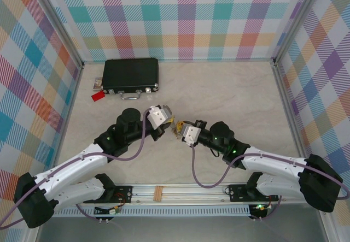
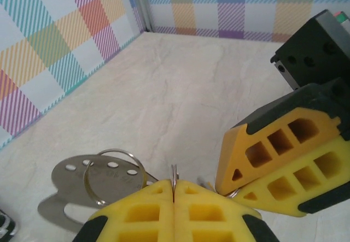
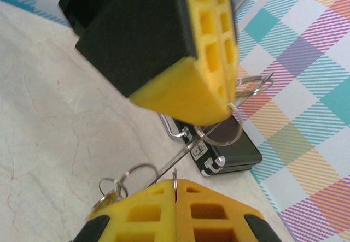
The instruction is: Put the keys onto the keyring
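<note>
step: threading, mid-air | left hand [image 2: 174,186] pinched shut on keyring [image 2: 87,177] | right hand [image 3: 175,186] pinched shut on thin loop [image 3: 175,174], key unclear | next: likely align key hole with ring's split

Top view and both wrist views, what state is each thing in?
Black hard case with silver handle: closed, lying flat.
Left gripper: shut on a thin silver metal ring.
Right gripper: shut on a thin metal edge.
Small red tag: lying loose beside the case.
</note>
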Controlling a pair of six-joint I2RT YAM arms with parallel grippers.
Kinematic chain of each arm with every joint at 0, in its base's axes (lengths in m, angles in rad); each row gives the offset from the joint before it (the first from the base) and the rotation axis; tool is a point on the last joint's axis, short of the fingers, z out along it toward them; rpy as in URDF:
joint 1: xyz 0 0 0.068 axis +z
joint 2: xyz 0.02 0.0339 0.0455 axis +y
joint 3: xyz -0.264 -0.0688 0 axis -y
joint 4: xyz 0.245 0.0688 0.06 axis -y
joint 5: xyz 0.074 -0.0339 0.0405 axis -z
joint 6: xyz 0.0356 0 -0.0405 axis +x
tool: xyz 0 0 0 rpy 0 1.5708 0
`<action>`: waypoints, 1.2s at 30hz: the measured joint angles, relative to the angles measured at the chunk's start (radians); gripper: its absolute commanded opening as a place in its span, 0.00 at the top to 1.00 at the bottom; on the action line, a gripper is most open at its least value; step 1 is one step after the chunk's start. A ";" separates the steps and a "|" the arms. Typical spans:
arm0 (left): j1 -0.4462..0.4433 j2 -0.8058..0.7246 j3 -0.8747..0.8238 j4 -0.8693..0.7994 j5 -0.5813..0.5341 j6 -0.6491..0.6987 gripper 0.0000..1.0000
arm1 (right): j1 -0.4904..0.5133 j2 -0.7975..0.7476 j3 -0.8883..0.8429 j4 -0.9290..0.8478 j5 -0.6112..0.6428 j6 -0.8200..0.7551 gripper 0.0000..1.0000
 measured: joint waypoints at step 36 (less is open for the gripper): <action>0.204 0.457 -0.144 1.113 0.610 -0.722 1.00 | -0.272 -0.204 0.071 -0.262 -0.281 0.452 1.00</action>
